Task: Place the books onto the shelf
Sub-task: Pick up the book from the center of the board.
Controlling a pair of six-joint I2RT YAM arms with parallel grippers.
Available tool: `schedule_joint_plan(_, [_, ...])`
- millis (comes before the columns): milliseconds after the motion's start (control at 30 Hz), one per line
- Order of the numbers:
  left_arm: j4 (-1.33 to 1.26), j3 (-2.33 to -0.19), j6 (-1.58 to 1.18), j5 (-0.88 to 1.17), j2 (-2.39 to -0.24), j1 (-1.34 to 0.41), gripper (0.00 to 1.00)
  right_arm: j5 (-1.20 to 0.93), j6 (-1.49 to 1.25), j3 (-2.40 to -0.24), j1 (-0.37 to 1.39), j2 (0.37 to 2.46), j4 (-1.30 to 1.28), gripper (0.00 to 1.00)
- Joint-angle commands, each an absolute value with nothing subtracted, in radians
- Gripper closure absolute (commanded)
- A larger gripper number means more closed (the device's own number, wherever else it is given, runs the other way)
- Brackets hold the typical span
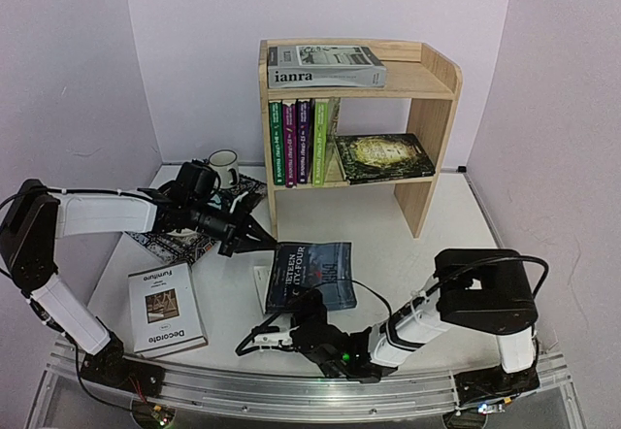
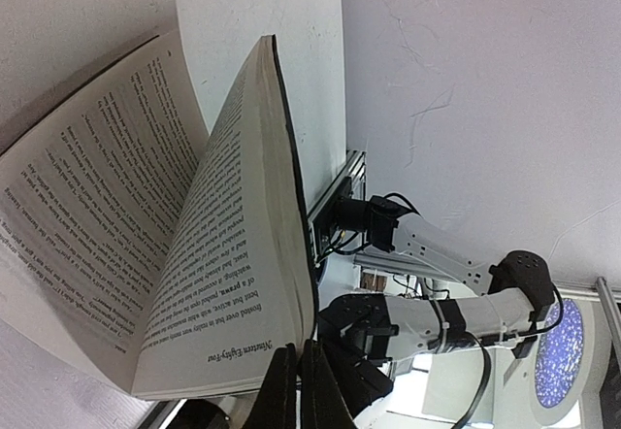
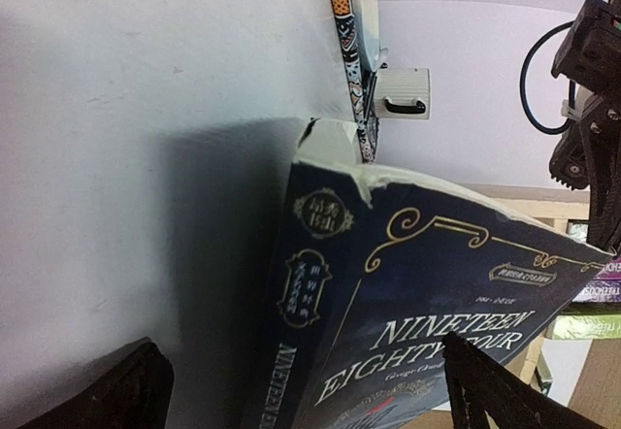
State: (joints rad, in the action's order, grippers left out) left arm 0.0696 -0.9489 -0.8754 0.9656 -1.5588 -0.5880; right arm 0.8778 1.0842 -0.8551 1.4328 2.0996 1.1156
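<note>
Bright, even overhead light; soft shadow on the table beside the dark book; sharp print, slight edge blur.

Grey book atop the shelf: "ianra". White book left of the shelf: "Decorate". Blue book before it: "NINETEEN EIGHTY-FOUR".

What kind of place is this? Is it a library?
Probably not a library, more likely a robot test booth. Plain white walls box in one table, two robot arms are bolted to a metal rail, and the only shelf holds few books.
</note>
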Motion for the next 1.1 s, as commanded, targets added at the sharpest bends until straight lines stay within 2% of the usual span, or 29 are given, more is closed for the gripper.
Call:
schedule_joint_plan(0, [0.004,-0.963,-0.898,1.009,-1.494,-0.583,1.00,0.906,1.216,-0.901,1.420,2.187,1.323,0.19])
schedule_joint_plan(33, [0.004,-0.958,-0.898,1.010,-1.492,-0.584,1.00,0.906,1.231,-0.907,1.418,2.196,1.345,0.32])
schedule_joint_plan(133, [0.004,-0.947,-0.893,1.009,-1.487,-0.583,1.00,0.903,1.243,-0.913,1.414,2.197,1.379,0.54])
schedule_joint_plan(300, [0.004,-0.917,-0.864,0.996,-1.499,-0.577,0.99,0.904,1.253,-0.883,1.425,2.132,1.397,0.86])
schedule_joint_plan(400, [0.004,-0.905,-0.841,0.980,-1.510,-0.561,0.95,0.914,1.264,-0.861,1.438,2.085,1.400,1.00])
schedule_joint_plan(600, [0.004,-0.888,-0.810,0.982,-1.540,-0.527,0.96,0.934,1.247,-0.801,1.455,2.019,1.401,1.00])
schedule_joint_plan(633, [0.004,-0.886,-0.805,0.983,-1.543,-0.526,0.91,0.934,1.239,-0.790,1.456,2.010,1.402,1.00])
schedule_joint_plan(733, [0.032,-0.881,-0.769,0.963,-1.553,-0.522,0.62,0.940,1.225,-0.774,1.458,1.986,1.398,1.00])
schedule_joint_plan(833, [0.077,-0.877,-0.725,0.920,-1.553,-0.518,0.38,0.948,1.238,-0.770,1.462,1.968,1.393,1.00])
schedule_joint_plan(900, [0.106,-0.881,-0.699,0.886,-1.543,-0.516,0.28,0.951,1.254,-0.765,1.463,1.946,1.392,1.00])
schedule_joint_plan(1000, [0.132,-0.888,-0.672,0.822,-1.513,-0.511,0.22,0.937,1.243,-0.740,1.464,1.866,1.356,1.00])
schedule_joint_plan(1067, [0.146,-0.887,-0.662,0.757,-1.480,-0.509,0.16,0.917,1.192,-0.738,1.465,1.795,1.221,1.00])
